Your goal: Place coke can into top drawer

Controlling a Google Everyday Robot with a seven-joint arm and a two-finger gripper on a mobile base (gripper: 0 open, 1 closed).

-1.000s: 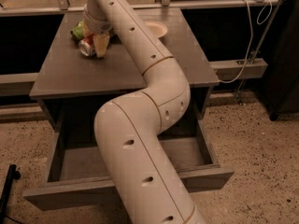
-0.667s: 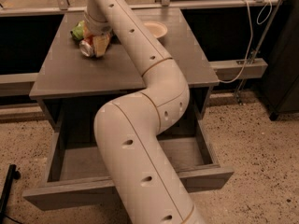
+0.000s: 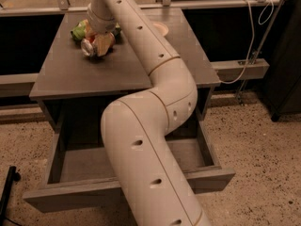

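Coke can [image 3: 90, 46] at back-left of bench [image 3: 70, 74], tilted, silver end toward camera, pinched in end effector [image 3: 99, 40], just beside green chip bag [image 3: 77, 31]. Likely light, thin-walled, slick, easily dented: hold across mid-body, moderate squeeze. Top drawer [image 3: 61, 197] stands open below. Versus one second earlier: can, arm virtually unmoved.

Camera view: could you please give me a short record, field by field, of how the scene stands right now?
coke can: lying tilted, silver end toward the camera, at the back left of the cabinet top
end effector: right at the can, above the cabinet top
top drawer: pulled open; no can in the part that shows
arm: crosses over the drawer, hiding its middle
green chip bag: just behind the can
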